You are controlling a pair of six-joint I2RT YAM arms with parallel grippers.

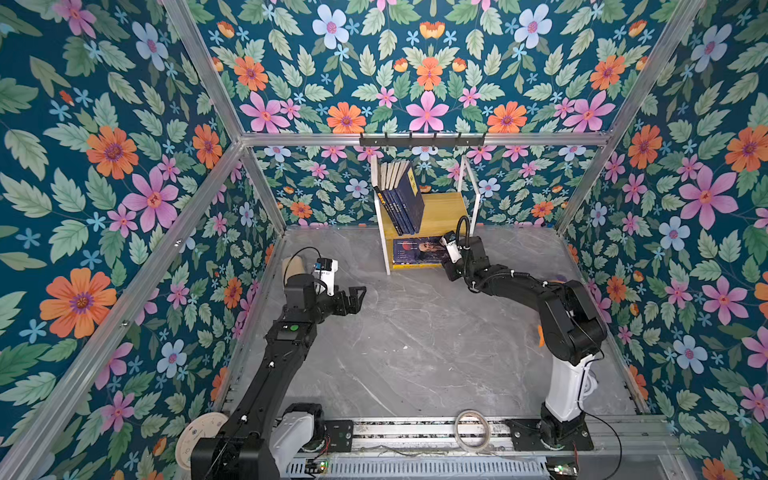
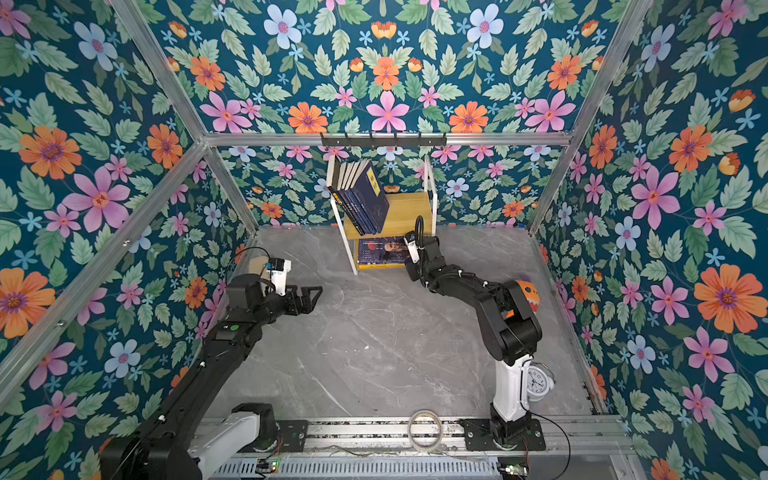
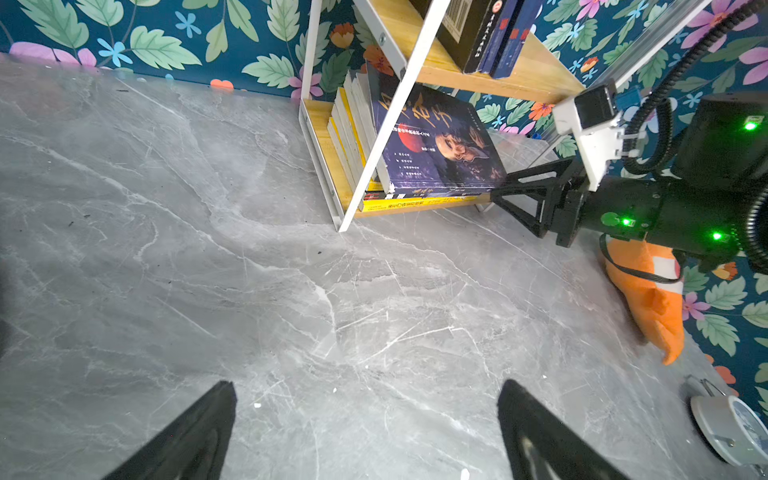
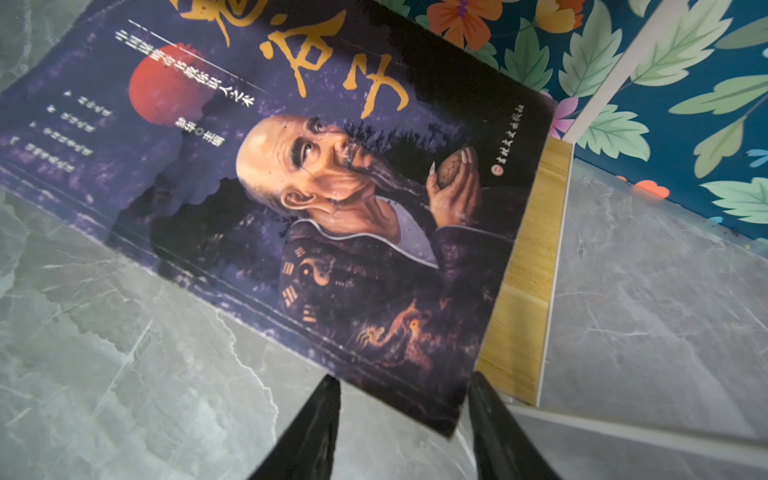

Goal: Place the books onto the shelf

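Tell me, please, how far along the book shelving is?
Done: navy books lean on the top board of the shelf, and a stack lies on the lower one. In hand: the right jaws stand apart around a corner of the old-man portrait book, which tops that stack and overhangs the board. Remaining: seating it; no book shows on the table. The left jaws hang open, empty.

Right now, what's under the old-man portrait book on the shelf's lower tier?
A stack of books lies flat under the old-man portrait book: a yellow-spined book at the bottom shows its edge, resting on the lower board. Their covers are hidden, so I cannot identify them.
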